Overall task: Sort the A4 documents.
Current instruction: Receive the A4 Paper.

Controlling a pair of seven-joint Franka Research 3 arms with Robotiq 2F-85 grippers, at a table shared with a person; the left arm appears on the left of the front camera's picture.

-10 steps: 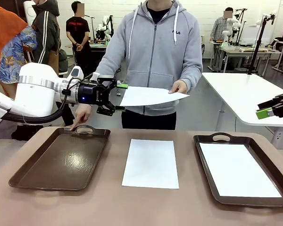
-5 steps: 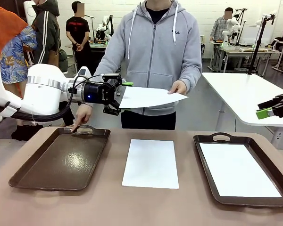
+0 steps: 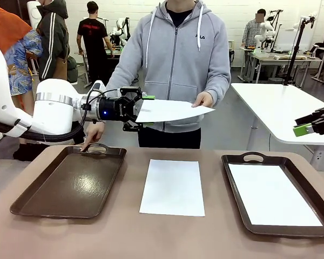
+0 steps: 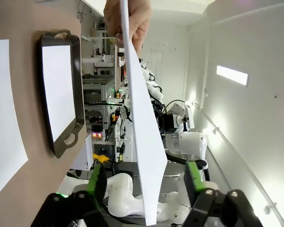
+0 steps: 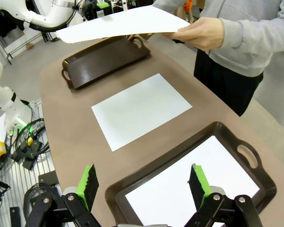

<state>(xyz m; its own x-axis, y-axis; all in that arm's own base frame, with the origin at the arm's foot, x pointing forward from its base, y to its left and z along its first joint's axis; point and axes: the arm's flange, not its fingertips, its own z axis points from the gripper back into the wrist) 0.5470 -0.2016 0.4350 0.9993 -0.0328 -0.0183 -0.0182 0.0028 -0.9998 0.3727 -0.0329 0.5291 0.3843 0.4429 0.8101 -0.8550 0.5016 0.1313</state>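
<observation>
A person's hand [image 3: 205, 100] holds one A4 document [image 3: 173, 110] flat in the air above the table's far edge. My left gripper [image 3: 142, 111] has its fingers above and below that sheet's left edge. In the left wrist view the sheet [image 4: 142, 118] runs between the two pads with a gap on each side, so the gripper is open. A second document [image 3: 173, 187] lies on the table's middle, and a third [image 3: 272, 194] lies in the right tray [image 3: 235, 181]. My right gripper [image 5: 144, 184] hangs open and empty high over the right tray, at the front view's right edge [image 3: 302, 129].
The left brown tray [image 3: 70, 181] holds nothing; the person's other hand [image 3: 92, 135] rests at its far handle. The person stands close behind the table's far edge. A white table [image 3: 281, 108] stands behind on the right.
My left gripper has moved right until its fingers straddle the held sheet's left edge, and its jaws have narrowed. The right arm, the trays and the lying sheets have not moved.
</observation>
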